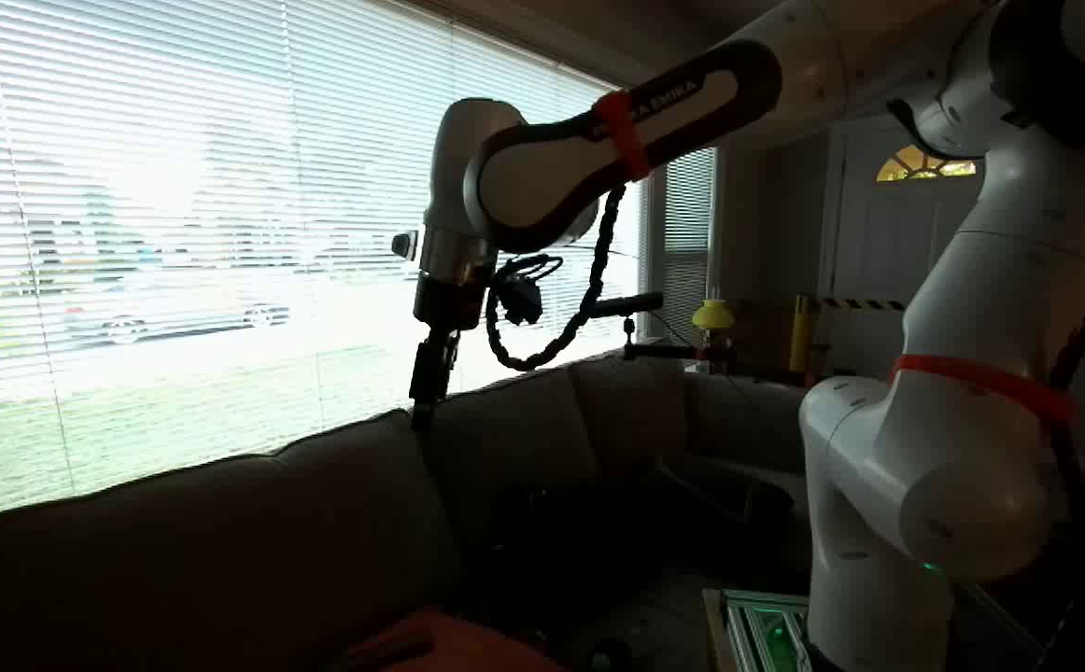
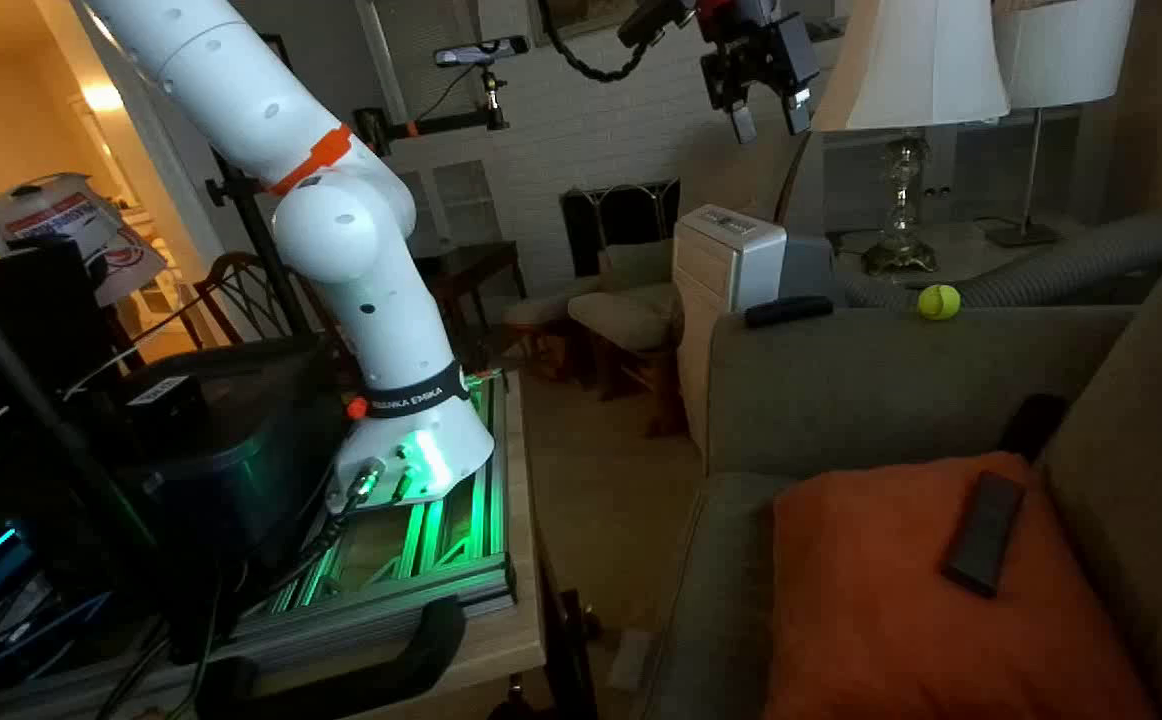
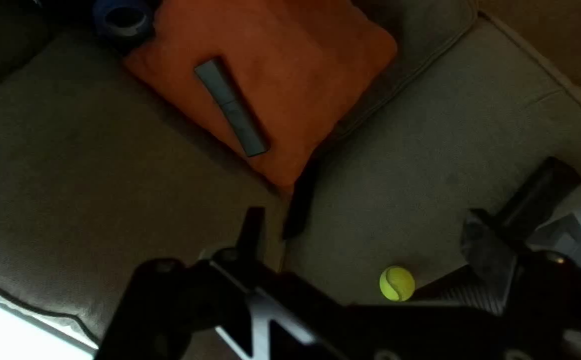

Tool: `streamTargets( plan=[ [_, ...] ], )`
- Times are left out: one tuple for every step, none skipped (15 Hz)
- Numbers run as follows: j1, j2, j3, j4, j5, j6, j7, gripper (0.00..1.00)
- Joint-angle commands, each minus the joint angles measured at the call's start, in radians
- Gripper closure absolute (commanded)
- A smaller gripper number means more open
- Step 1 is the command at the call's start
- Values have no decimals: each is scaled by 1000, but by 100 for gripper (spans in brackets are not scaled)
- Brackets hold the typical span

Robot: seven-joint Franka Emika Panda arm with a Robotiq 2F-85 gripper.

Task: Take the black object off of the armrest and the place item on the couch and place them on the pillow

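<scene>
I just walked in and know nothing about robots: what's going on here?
A robot arm reaches over a couch, its gripper open and holding nothing. The job is to gather things onto the pillow, where one dark bar lies. A black object sits on the armrest along with a tennis ball, and another dark item rests by the pillow's corner.
</scene>
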Motion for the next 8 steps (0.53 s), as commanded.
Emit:
streamTargets(
  plan=[
    [-2, 0, 2, 2, 2, -3, -1, 0],
    [-2, 0, 2, 2, 2, -3, -1, 0],
    [-2, 0, 2, 2, 2, -3, -1, 0],
    [-2, 0, 2, 2, 2, -3, -1, 0],
    [-2, 0, 2, 2, 2, -3, -1, 0],
    [-2, 0, 2, 2, 2, -3, -1, 0],
    [4, 13, 9, -6, 7, 27, 10, 0],
    [7, 33, 23, -17, -10, 69, 16, 0]
  ],
)
